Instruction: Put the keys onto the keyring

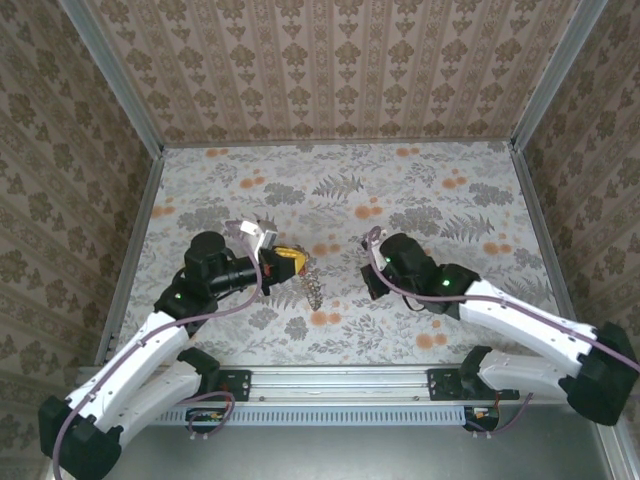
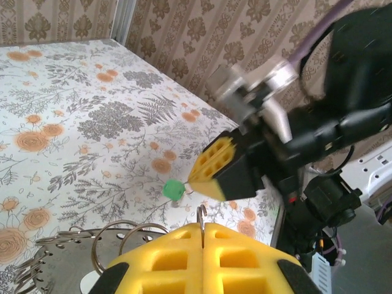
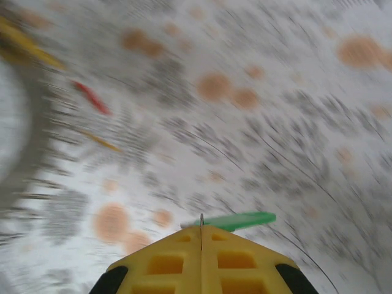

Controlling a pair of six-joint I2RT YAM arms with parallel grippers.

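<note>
Where the keyring point(image 2: 58, 263) hangs over the table point(image 2: 73, 110), the left gripper point(image 2: 202, 231) has its jaws pressed together on a thin wire loop of it; just beside, the right gripper point(image 3: 201, 233) has its jaws clamped on 1 green key point(image 3: 239, 219); the right wrist view is heavily blurred.

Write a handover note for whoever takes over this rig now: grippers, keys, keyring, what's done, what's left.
Left gripper: jaws shut on a thin wire loop of the large brownish-grey metal keyring.
Right gripper: jaws shut on the small green-tagged metal key.
Done: both gripped; a red-tagged key lies near the hoop, blurred.
Left: thread the green key onto a loop.
</note>
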